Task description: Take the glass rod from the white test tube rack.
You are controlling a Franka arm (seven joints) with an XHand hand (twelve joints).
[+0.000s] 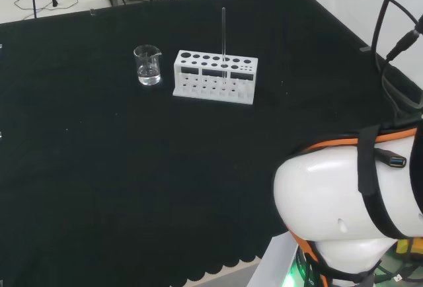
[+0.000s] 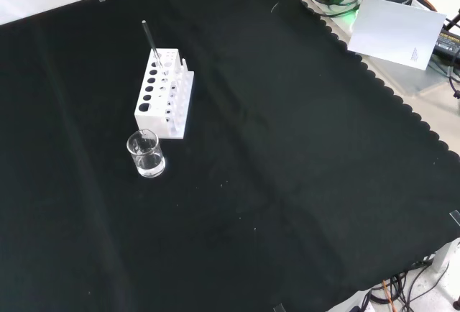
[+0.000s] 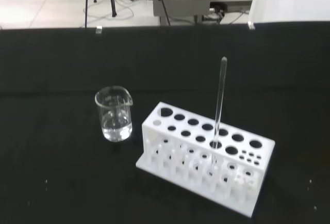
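Wrist view: glass rod point(image 3: 220, 102) stands upright in white test tube rack point(image 3: 206, 157), thin, slippery, brittle—you should pinch it above the rack; finger state cannot be told.

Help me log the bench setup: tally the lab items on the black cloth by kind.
Glass rod: 1, upright in the rack
White test tube rack: 1
Clear beaker: 1, holding some clear liquid
Total: 3

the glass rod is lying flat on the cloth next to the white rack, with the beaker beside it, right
Not quite. The glass rod stands upright in a hole of the white rack, as the wrist view shows. The beaker does stand beside the rack on the cloth.
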